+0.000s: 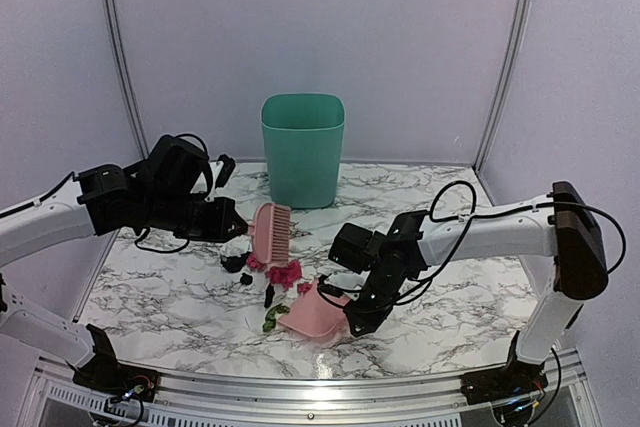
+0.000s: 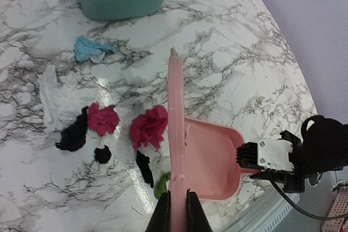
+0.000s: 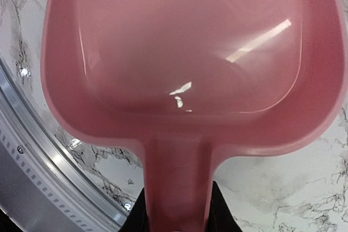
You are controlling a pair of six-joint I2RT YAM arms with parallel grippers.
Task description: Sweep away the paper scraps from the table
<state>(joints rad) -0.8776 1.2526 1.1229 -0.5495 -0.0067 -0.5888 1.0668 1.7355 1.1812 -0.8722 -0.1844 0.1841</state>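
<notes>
– Step?
– Sweeping: left gripper [image 2: 178, 211] clamps the pink comb-like plastic brush [image 2: 175, 129]; right gripper [image 3: 179, 213] grasps the handle of the pink plastic dustpan [image 3: 190, 52]. Crumpled coloured paper scraps [image 2: 148, 127] lie loose on the white marble-pattern table [image 2: 239, 52] near the pan.
– Next?
– Likely brushing them in.

The dustpan [image 3: 190, 52] is glossy smooth plastic, the paper scraps [image 2: 148, 126] crumpled, the table [image 2: 244, 52] shiny marble-patterned.

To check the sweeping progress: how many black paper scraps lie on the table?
3, in the left wrist view: a large one left of a magenta scrap, a small one below it, a long one beside the brush. The brush may hide more.
</notes>
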